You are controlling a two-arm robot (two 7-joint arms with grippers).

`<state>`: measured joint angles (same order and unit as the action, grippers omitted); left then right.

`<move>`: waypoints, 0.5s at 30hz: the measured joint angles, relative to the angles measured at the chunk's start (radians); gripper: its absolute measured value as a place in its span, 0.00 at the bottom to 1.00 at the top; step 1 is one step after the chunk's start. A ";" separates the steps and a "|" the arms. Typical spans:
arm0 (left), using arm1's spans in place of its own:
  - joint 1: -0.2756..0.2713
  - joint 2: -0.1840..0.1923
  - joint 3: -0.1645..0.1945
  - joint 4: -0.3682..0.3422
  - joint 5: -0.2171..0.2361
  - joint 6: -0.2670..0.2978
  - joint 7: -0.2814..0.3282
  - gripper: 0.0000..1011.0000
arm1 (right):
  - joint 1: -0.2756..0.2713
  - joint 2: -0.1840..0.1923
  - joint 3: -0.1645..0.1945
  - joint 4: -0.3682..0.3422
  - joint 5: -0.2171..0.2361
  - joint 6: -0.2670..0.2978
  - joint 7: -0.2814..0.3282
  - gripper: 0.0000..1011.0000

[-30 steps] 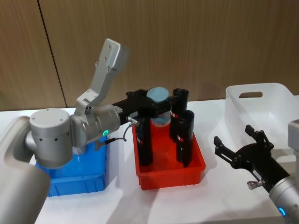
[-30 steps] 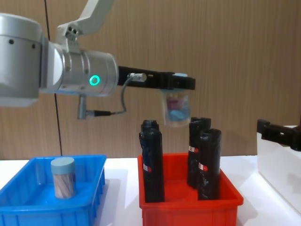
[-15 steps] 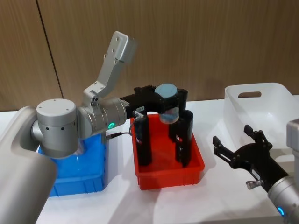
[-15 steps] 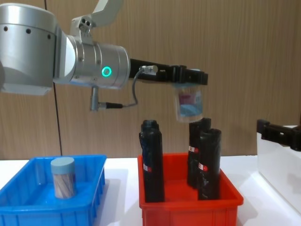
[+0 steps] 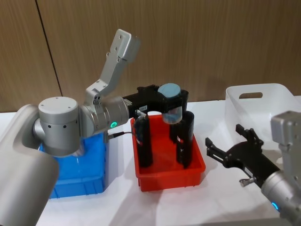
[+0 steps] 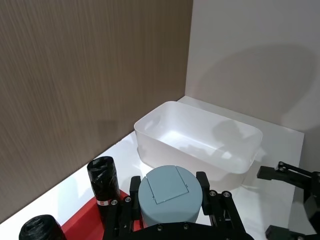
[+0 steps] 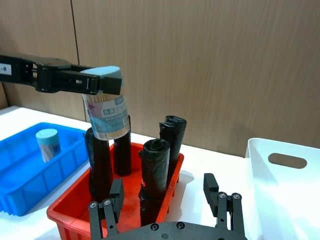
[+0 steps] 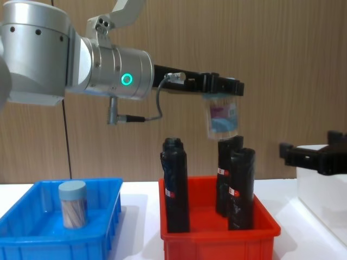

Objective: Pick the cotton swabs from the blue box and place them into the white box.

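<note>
one cotton swabs jar [image 8: 221,120] pinched by left gripper [image 8: 222,88]; right gripper [image 5: 224,137] spread wide.

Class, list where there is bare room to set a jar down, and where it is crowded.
Free: the white box interior, all bare; the blue box floor beside its lone jar. Crowded: the red bin, holding upright black rolls, below the left end effector and held jar.
</note>
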<state>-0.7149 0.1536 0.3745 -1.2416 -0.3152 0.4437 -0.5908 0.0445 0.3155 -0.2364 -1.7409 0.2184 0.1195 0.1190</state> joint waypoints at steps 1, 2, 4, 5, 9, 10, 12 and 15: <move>0.000 0.000 0.000 0.000 0.000 0.000 0.000 0.66 | 0.006 -0.002 -0.001 0.004 -0.004 0.005 0.004 0.99; -0.001 -0.001 0.000 0.001 0.000 0.000 -0.001 0.66 | 0.011 -0.004 -0.001 0.009 -0.008 0.010 0.009 0.99; -0.002 -0.001 0.000 0.002 0.000 0.001 -0.002 0.66 | 0.031 -0.012 -0.004 0.024 -0.019 0.022 0.023 0.99; -0.002 -0.001 0.000 0.002 0.000 0.001 -0.002 0.66 | 0.044 -0.017 -0.005 0.034 -0.027 0.031 0.035 0.99; -0.004 -0.002 0.001 0.004 0.000 0.001 -0.003 0.66 | 0.081 -0.032 -0.008 0.067 -0.042 0.046 0.063 0.99; -0.004 -0.002 0.001 0.004 0.000 0.001 -0.003 0.66 | 0.087 -0.034 -0.008 0.072 -0.043 0.049 0.069 0.99; -0.005 -0.002 0.001 0.005 0.000 0.002 -0.004 0.66 | 0.107 -0.043 -0.010 0.093 -0.048 0.055 0.085 0.99; -0.005 -0.003 0.001 0.005 0.000 0.002 -0.004 0.66 | 0.135 -0.055 -0.012 0.119 -0.051 0.063 0.107 0.99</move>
<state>-0.7199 0.1510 0.3757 -1.2365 -0.3152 0.4457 -0.5951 0.1800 0.2605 -0.2482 -1.6220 0.1672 0.1821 0.2258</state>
